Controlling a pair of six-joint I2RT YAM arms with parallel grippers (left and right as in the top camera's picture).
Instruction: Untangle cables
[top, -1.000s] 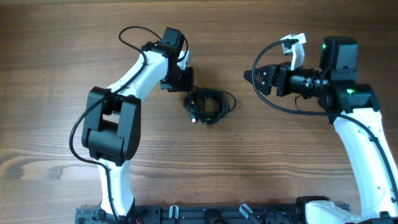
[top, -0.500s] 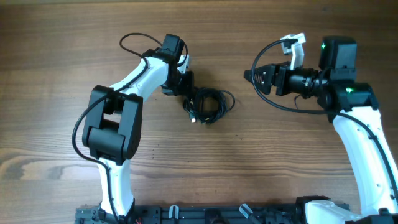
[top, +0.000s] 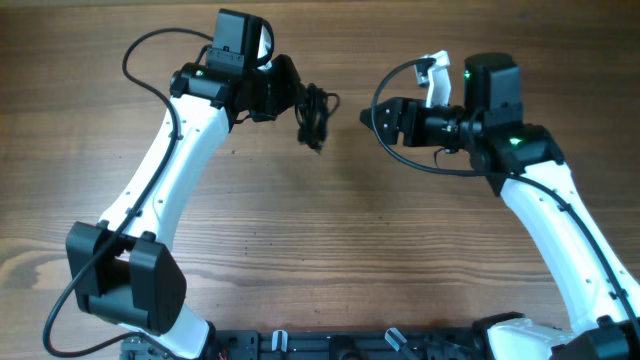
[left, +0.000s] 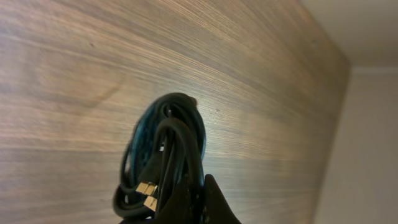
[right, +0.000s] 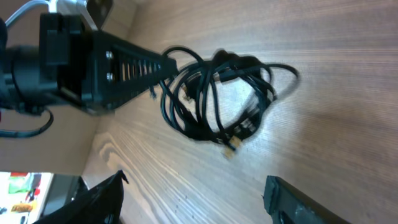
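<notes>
Overhead, cable bundle (top: 315, 112): a black coil bunched into a narrow clump, hanging at the tip of the left gripper (top: 300, 103), in the far middle of the wooden worktop (top: 320, 250).
Overhead, left jaws: pressed onto the bundle's upper left side.
Overhead, right gripper (top: 372, 118): pointed left toward the bundle, near it but apart. Nothing is between its jaws.
Overhead, arms: both reach in from the sides and their tips face each other across the bundle.
Left wrist, bundle: several loops crossing over one another, seen close against the wood grain and pinched at the lower edge by a dark finger (left: 202, 202).
Left wrist, connectors (left: 146, 188): two gold-coloured plug ends side by side at the lower left of the coil.
Right wrist, bundle: loose overlapping loops in mid-frame, with a soft shadow on the wood to their right. A ribbed black finger of the left gripper clamps them at the upper left.
Right wrist, plug (right: 233, 144): a gold tip shows at the bottom of the coil.
Right wrist, right jaws: spread wide, with fingers (right: 102, 199) at the two lower corners and clear of the cable.
</notes>
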